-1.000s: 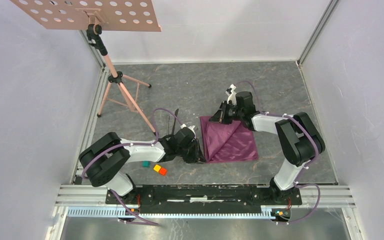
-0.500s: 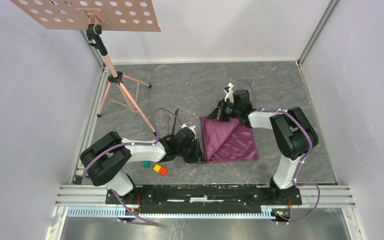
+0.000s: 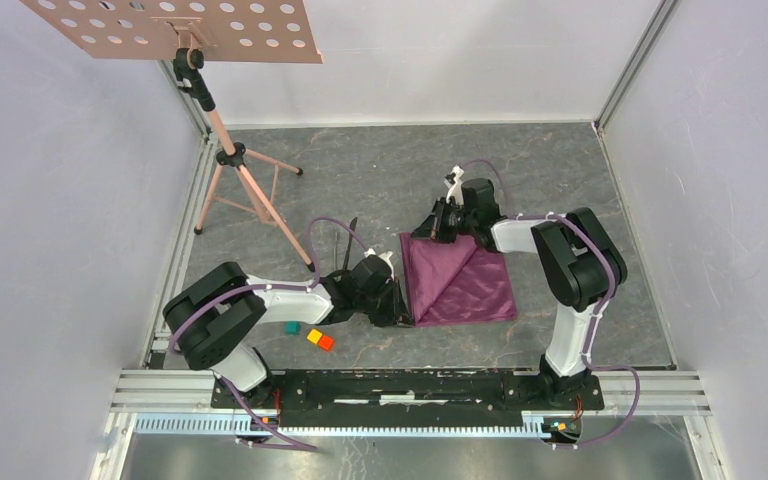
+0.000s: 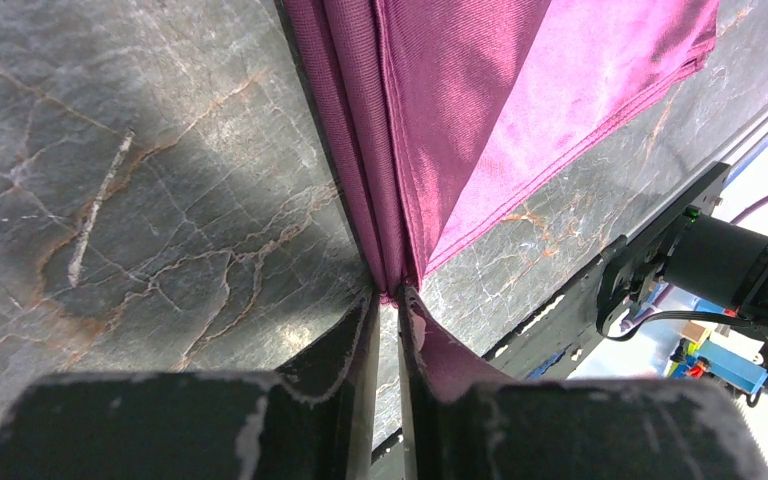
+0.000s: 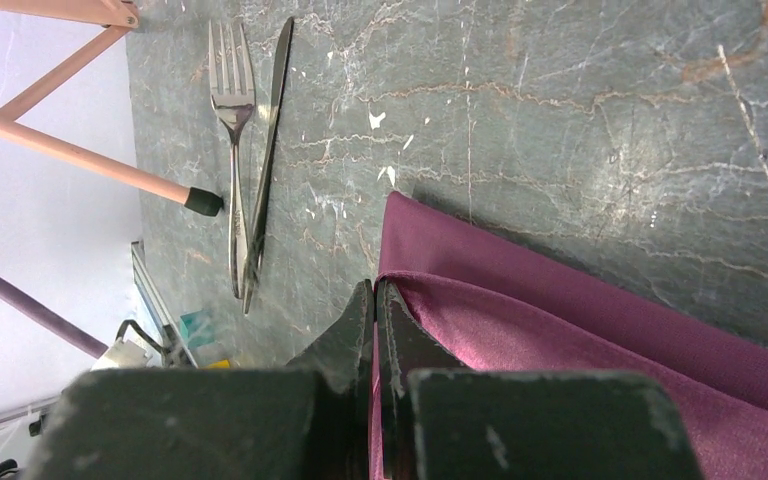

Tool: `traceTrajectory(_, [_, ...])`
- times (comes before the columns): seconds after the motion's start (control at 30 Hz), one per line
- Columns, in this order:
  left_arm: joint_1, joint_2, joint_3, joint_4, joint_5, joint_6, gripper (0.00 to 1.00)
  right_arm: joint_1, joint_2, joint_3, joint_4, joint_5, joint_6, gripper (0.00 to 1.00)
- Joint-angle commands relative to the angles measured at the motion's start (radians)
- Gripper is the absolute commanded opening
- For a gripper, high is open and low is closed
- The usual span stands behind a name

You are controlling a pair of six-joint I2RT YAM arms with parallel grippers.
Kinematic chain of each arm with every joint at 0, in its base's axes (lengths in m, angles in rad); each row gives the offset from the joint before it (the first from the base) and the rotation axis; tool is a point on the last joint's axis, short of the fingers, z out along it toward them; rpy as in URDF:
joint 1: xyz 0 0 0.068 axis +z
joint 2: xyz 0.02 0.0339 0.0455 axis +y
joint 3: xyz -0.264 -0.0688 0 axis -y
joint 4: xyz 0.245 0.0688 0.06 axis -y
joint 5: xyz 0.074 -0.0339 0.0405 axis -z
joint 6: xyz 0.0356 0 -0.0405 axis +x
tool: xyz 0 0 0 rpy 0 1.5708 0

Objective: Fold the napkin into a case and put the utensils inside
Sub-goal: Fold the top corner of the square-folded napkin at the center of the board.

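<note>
Pinching napkin (image 3: 460, 285) left corners, left tool (image 3: 402, 307) near, right tool (image 3: 432, 231) far, right of near-far-lying utensils (image 5: 231, 95).

Pale walls (image 3: 70, 200) enclose a marbled grey tabletop (image 3: 380, 170), pink stand (image 3: 228, 156).

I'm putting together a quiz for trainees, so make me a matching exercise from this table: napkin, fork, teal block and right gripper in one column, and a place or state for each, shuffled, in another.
1. napkin
2. fork
3. teal block
4. right gripper

A. lying alongside the knife
B. closed on a napkin corner
C. purple, folded over on itself
D. near the yellow block

Pairs: 1-C, 2-A, 3-D, 4-B
</note>
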Motion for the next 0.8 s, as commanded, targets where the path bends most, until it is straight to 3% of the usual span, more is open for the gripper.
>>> traceTrajectory(0.0, [-0.012, 0.043, -0.023, -0.093, -0.051, -0.015, 0.2, 0.007, 0.02, 0.048, 0.036, 0.006, 0.003, 0.0])
traceTrajectory(0.77, [-0.013, 0.009, -0.023, -0.107, -0.061, -0.004, 0.2, 0.022, 0.079, 0.11, 0.006, 0.012, -0.015, 0.07])
